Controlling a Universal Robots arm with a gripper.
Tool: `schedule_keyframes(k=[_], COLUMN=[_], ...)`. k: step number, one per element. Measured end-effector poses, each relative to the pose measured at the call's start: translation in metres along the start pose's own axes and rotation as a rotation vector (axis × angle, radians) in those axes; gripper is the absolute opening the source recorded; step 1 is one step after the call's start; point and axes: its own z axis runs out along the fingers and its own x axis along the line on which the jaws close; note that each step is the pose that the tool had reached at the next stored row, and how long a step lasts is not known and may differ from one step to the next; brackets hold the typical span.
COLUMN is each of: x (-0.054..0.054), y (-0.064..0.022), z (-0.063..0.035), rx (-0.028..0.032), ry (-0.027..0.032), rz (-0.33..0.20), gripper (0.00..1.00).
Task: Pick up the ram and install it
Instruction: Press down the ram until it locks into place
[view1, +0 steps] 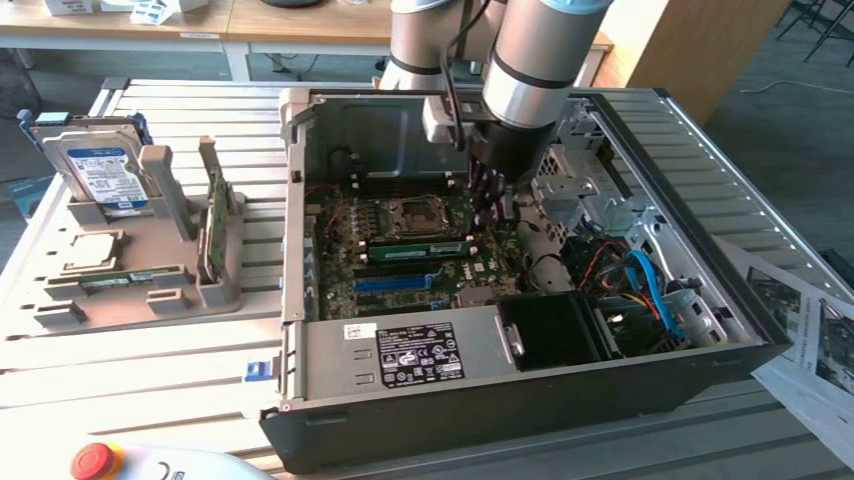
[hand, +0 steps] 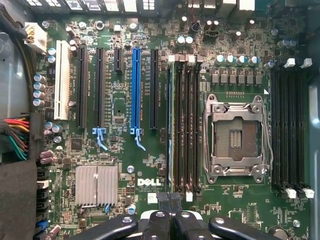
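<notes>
Sitting upright in a motherboard slot beside the CPU socket (view1: 407, 215), the ram (view1: 416, 250) is inside the open computer case (view1: 534, 390). A grey tray (view1: 160, 300) holds a hard drive (view1: 104, 170) and a second stick (view1: 127, 279). The arm (view1: 534, 60) points straight down into the case, with the pincer (hand: 170, 202) pressed together.

Black computer case (view1: 534, 400): matt painted sheet metal. Green motherboard (hand: 120, 107): glossy lacquered board. Square silver heatsink (hand: 96, 185): bare ribbed metal. Grey parts tray (view1: 160, 300): dull moulded plastic. Slatted pale worktop (view1: 134, 360): smooth metal. Black gripper (hand: 167, 200): satin, bolted
</notes>
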Motion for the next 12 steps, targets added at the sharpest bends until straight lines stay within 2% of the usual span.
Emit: schedule_keyframes(k=[12], x=[-0.0021], y=[-0.0002], z=[0.0072], rx=[0.0000], ry=[0.0000], rz=[0.000], gripper=[0.10])
